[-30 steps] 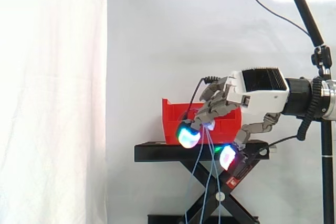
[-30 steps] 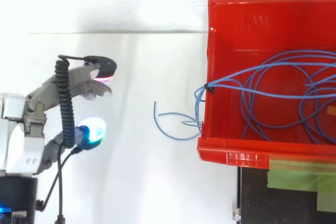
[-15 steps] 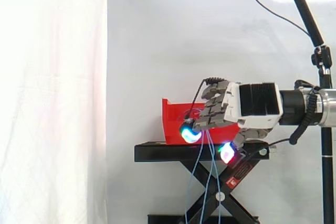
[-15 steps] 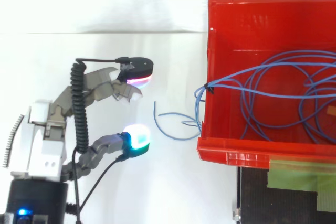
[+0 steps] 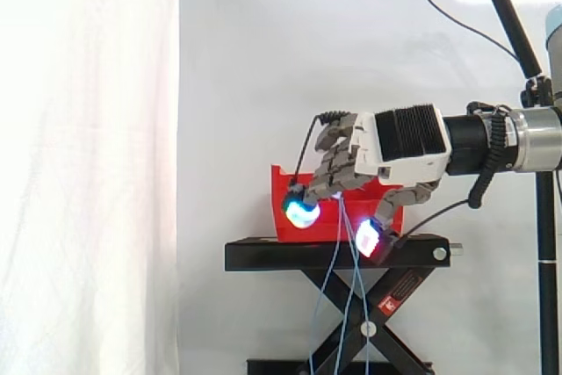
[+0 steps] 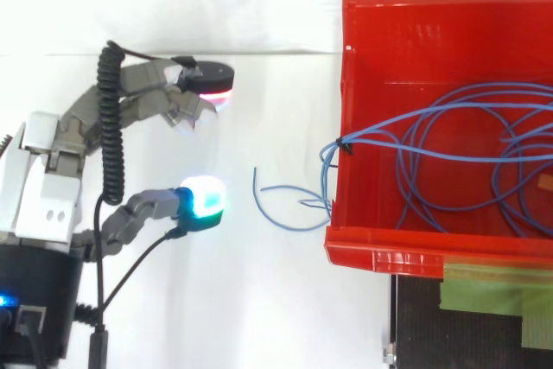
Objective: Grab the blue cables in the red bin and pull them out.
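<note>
Top view, far left: the grey robot hand [image 6: 43,200] hangs in the air, its fingers [image 6: 160,97] loosely bent and spread wide from the thumb, glowing pads [image 6: 203,199] apart with nothing between them. To its right there's a clear gap, then the thin blue cables [image 6: 328,162] spill their loose ends over the left wall of the red plastic bin [image 6: 346,84]. Most of the loops lie coiled inside it. From the side, the white curtain [image 5: 88,164] hangs on the left. The bin stands on the black scissor stand [image 5: 263,255], cable strands drop down in front of the stand's legs, and the hand reaches in level from the right.
</note>
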You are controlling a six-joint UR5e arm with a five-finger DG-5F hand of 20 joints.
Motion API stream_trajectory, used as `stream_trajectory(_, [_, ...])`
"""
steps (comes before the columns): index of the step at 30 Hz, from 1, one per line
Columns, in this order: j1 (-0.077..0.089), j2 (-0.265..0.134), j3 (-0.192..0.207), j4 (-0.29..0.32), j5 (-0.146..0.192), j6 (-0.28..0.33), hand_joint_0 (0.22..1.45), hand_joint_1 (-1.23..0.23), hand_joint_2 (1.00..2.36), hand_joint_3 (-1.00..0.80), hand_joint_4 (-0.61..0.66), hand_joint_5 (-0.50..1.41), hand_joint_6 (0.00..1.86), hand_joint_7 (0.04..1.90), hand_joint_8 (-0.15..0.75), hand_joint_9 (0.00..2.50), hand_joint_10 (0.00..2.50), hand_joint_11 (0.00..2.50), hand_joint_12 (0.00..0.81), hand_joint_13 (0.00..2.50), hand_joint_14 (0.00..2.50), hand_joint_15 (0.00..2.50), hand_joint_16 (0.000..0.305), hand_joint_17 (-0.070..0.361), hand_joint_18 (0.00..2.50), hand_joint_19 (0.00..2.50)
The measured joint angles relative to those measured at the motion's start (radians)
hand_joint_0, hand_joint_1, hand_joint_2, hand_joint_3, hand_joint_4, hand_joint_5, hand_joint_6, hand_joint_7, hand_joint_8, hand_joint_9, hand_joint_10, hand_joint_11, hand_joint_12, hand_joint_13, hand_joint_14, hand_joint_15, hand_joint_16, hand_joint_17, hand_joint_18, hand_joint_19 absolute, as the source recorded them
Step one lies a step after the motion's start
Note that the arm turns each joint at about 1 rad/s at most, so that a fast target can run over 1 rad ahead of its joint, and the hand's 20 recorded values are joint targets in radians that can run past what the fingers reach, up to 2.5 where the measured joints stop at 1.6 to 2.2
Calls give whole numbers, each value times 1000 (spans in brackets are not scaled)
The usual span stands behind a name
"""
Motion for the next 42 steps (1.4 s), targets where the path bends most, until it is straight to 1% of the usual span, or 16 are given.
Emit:
stream_trajectory(4, [14,-1,20,-104,-12,101,754,-1028,1000,-1000,234,619,15,543,290,799,21,1381,419,683,24,738,58,131,589,644])
stream_trajectory(8, [26,-1,42,-207,-37,206,754,-1025,1000,-1000,238,621,14,536,295,806,18,1393,418,681,26,737,58,131,587,645])
stream_trajectory(10, [30,-1,48,-242,-51,259,755,-1025,1000,-1000,235,622,15,540,292,806,19,1396,418,680,27,735,58,131,586,647])
stream_trajectory(12, [32,-3,50,-256,-64,293,754,-1025,1000,-1000,233,622,15,539,291,807,19,1396,418,681,25,733,58,131,586,645])
stream_trajectory(15, [33,-24,65,-270,-94,338,755,-1023,1000,-1000,240,623,15,541,291,810,18,1398,419,680,25,736,58,131,585,645])
stream_trajectory(17, [30,-51,90,-283,-124,364,756,-1019,1000,-1000,239,623,14,541,291,810,19,1400,418,680,25,732,58,131,583,647])
stream_trajectory(19, [23,-92,131,-313,-165,385,756,-1017,1000,-1000,234,623,15,541,294,811,19,1387,419,680,25,731,58,131,583,648])
stream_trajectory(21, [14,-142,180,-358,-215,390,756,-1017,1000,-1000,234,624,15,540,290,812,18,1390,419,678,26,735,58,131,583,646])
stream_trajectory(23, [8,-178,226,-402,-248,388,756,-1015,1000,-1000,238,625,15,541,291,812,19,1401,419,679,25,732,58,131,583,646])
stream_trajectory(24, [5,-193,258,-433,-261,385,757,-1015,1000,-1000,238,625,14,541,296,812,18,1404,419,679,25,730,58,131,582,647])
stream_trajectory(27, [-1,-211,310,-503,-272,377,757,-1010,1000,-1000,238,625,15,540,291,814,18,1390,419,681,23,731,58,131,579,646])
stream_trajectory(29, [-6,-215,324,-526,-272,377,759,-1008,1000,-1000,232,625,14,537,292,815,18,1391,420,680,26,731,58,131,582,648])
stream_trajectory(32, [-16,-216,332,-544,-274,373,759,-1006,1000,-1000,239,626,15,538,292,816,19,1394,420,678,25,735,58,131,583,647])
stream_trajectory(35, [-25,-213,340,-558,-274,347,759,-1006,1000,-1000,239,626,15,537,291,816,19,1404,419,679,25,731,58,131,582,647])
stream_trajectory(40, [-37,-211,371,-591,-270,245,760,-1006,1000,-1000,231,629,14,537,290,817,21,1391,419,679,24,731,58,131,581,648])
stream_trajectory(42, [-40,-210,382,-596,-262,207,760,-1005,1000,-1000,239,629,14,539,291,817,19,1406,418,679,25,731,58,131,582,647])
